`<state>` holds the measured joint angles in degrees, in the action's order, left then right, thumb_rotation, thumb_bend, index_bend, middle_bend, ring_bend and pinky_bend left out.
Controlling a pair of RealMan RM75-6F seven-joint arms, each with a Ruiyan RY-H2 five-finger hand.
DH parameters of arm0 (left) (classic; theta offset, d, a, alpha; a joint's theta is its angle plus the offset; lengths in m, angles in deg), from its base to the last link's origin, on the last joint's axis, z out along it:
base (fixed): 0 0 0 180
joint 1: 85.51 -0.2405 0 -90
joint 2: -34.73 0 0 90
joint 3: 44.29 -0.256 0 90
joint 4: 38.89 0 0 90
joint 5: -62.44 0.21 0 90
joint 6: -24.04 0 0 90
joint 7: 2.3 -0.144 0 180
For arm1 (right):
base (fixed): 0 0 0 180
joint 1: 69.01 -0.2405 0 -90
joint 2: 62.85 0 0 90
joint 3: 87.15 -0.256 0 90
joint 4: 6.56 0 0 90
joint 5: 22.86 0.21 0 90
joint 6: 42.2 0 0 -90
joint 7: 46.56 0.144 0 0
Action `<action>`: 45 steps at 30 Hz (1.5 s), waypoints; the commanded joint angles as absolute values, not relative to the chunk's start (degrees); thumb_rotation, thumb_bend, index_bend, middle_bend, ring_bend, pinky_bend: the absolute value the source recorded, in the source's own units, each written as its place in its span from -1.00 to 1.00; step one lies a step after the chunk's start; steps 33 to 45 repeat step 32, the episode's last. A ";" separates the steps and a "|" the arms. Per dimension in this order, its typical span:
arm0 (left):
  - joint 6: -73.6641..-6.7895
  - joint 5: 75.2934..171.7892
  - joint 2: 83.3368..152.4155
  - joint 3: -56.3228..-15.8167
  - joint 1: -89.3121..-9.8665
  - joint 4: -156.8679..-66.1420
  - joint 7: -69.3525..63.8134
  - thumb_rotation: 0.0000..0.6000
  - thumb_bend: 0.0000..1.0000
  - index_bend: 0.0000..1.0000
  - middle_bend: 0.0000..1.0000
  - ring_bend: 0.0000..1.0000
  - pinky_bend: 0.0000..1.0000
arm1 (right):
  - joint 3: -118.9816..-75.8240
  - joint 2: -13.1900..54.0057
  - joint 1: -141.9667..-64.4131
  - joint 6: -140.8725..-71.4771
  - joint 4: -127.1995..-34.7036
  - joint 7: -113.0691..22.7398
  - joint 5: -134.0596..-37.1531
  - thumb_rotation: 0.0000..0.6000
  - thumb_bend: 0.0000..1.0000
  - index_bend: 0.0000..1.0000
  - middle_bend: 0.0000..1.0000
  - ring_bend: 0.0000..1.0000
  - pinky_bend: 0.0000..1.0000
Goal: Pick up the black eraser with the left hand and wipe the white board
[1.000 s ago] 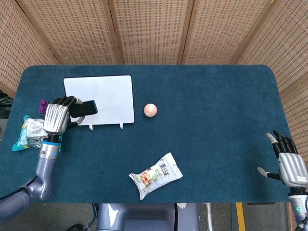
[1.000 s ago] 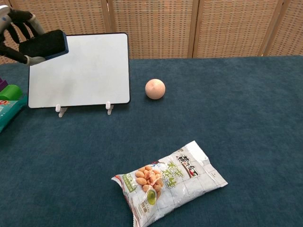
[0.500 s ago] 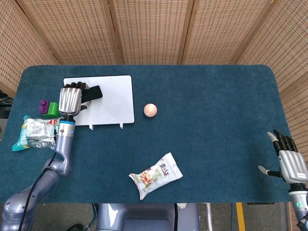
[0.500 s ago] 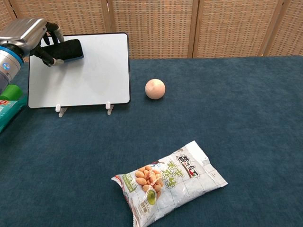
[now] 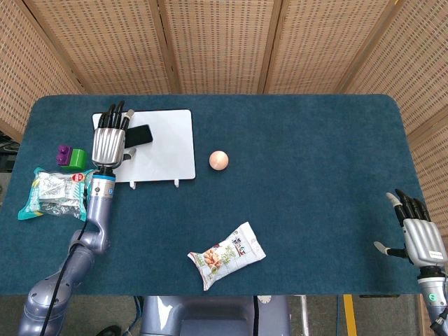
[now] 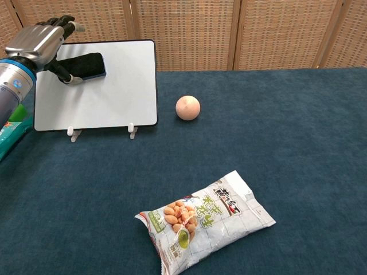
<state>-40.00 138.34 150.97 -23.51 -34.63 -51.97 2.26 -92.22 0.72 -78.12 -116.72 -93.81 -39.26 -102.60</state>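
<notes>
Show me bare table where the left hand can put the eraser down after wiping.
Bare cloth lies between the white board and the peanut bag, and right of the ball. It is crowded left of the board, at the snack packet and toy blocks.

Woven wicker screen panels with wooden posts stand behind the table, which is dark teal-topped, round-cornered.
</notes>
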 commanded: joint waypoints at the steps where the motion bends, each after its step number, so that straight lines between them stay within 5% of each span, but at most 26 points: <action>1: -42.09 138.61 151.01 -24.47 -35.16 -51.70 4.89 1.00 -0.78 -1.00 -1.00 -1.00 -1.00 | -92.19 0.71 -78.06 -116.89 -93.89 -39.29 -102.69 1.00 -1.00 -1.00 -1.00 -1.00 -1.00; 10: -56.45 142.31 144.72 -27.90 -40.29 -59.16 14.58 1.00 -0.80 -1.00 -1.00 -1.00 -1.00 | -91.87 0.59 -77.92 -117.41 -94.36 -39.48 -103.49 1.00 -1.00 -1.00 -1.00 -1.00 -1.00; 22: -60.02 141.22 114.52 -36.31 -59.74 -109.55 7.12 1.00 -1.00 -1.00 -1.00 -1.00 -1.00 | -91.58 0.26 -77.18 -119.49 -95.36 -40.03 -104.78 1.00 -1.00 -1.00 -1.00 -1.00 -1.00; 31: -55.85 138.95 100.93 -43.56 -67.76 -130.16 5.92 1.00 -0.97 -1.00 -1.00 -1.00 -1.00 | -91.64 0.24 -76.50 -121.23 -96.33 -40.99 -105.19 1.00 -1.00 -1.00 -1.00 -1.00 -1.00; 45: -56.21 139.41 100.03 -44.20 -68.37 -131.81 4.57 1.00 -0.97 -1.00 -1.00 -1.00 -1.00 | -91.65 0.22 -76.40 -121.44 -96.41 -41.11 -105.19 1.00 -1.00 -1.00 -1.00 -1.00 -1.00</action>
